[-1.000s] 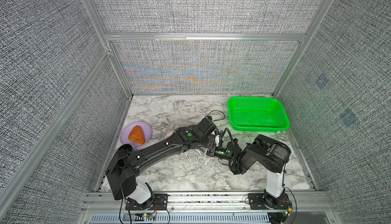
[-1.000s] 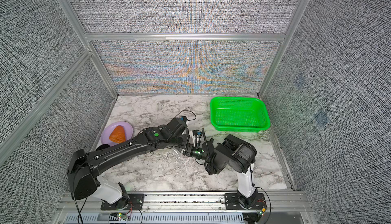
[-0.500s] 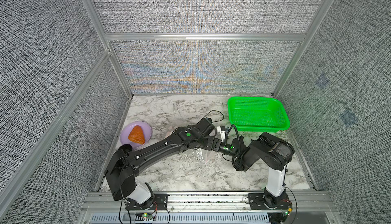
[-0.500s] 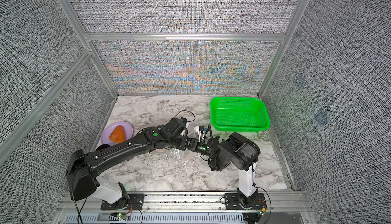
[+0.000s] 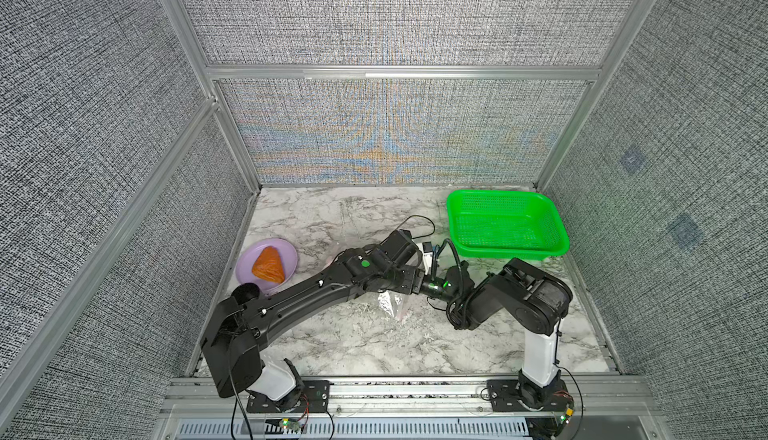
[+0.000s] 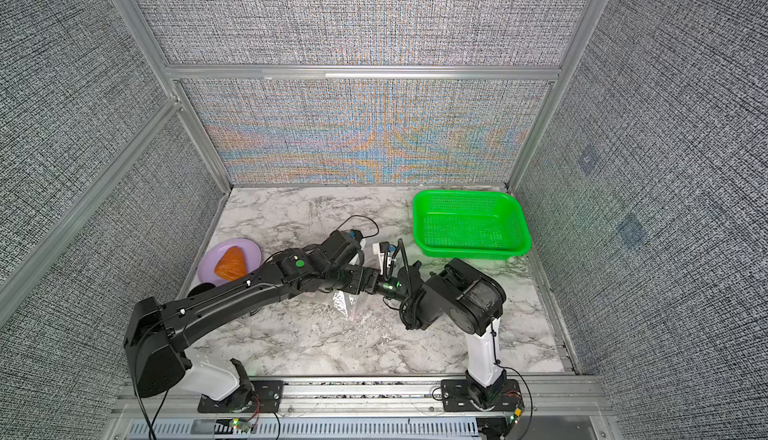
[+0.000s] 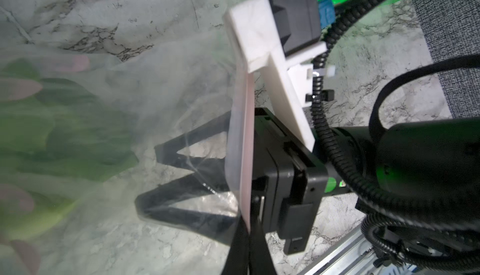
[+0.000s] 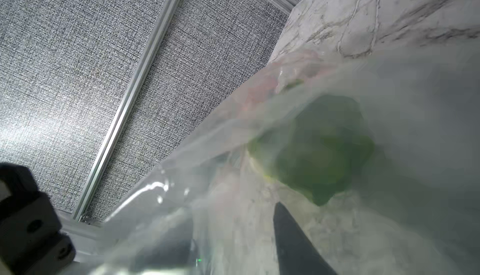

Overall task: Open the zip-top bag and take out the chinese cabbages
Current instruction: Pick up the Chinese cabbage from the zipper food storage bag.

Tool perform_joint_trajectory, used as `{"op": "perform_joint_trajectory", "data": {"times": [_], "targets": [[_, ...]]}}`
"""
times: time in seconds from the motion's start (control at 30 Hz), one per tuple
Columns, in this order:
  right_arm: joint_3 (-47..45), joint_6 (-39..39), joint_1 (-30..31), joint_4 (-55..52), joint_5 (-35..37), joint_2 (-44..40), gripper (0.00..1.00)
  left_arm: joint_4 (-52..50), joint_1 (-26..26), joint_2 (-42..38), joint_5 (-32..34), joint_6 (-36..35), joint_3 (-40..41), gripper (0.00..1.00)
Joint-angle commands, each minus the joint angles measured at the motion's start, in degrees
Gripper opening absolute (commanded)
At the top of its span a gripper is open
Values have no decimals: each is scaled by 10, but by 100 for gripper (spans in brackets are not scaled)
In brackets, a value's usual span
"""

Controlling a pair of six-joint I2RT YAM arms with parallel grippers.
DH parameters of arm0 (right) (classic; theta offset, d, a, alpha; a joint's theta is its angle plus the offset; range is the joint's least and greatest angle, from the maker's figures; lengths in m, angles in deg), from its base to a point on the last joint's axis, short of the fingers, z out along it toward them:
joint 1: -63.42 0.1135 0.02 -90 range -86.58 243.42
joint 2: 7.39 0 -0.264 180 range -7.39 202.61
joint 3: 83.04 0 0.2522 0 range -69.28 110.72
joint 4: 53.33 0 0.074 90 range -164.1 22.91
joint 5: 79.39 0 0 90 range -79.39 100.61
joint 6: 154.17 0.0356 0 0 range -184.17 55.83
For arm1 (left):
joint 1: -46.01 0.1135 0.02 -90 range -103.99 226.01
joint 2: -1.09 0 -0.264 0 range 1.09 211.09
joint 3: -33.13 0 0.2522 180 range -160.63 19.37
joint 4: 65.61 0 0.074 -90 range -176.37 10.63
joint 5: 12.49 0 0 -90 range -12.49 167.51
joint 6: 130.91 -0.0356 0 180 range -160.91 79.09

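Bag [image 5: 390, 303] is open at mid surface [image 5: 374, 346], with the left claw [image 7: 248, 245] clenched on its zip strip [image 7: 245, 136]. Right claw [image 7: 148, 180] is inside, parted, grasping nothing. Cabbage [image 8: 317, 151] remains inside and must be extracted.

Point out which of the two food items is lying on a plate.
The orange wedge, lying bare on the lilac plate near the left wall. The green cabbage is instead inside the clear zip-top bag.
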Motion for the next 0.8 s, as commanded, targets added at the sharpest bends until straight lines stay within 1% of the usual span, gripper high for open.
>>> {"op": "perform_joint_trajectory", "data": {"times": [0.0,0.23,0.27,0.37,0.43,0.5,0.53,0.57,0.67,0.73,0.77], "targets": [[19,-9,17,48,-3,3,51,31,-1,12,-16,-1,-13,0],[57,5,21,77,4,56,51,40,-1,11,-28,-1,-12,0],[61,4,21,74,4,59,51,36,-1,10,-29,-3,-12,5],[65,-5,19,61,5,59,52,14,-1,1,-17,-15,-14,29],[63,-9,15,53,4,56,52,-15,2,-14,20,-20,-15,43],[62,-11,9,51,-1,55,52,-41,7,-36,65,-30,-13,70],[62,-12,8,49,-3,56,52,-56,10,-49,95,-34,-10,96],[62,-12,5,48,-6,56,52,-74,20,-64,125,-39,-9,100],[63,-13,2,42,-13,58,52,-111,51,-122,205,-46,10,100],[64,-12,0,43,-13,62,52,-113,90,-158,212,-75,26,100],[65,-10,0,44,-14,64,52,-130,121,-170,206,-76,24,100]]}}
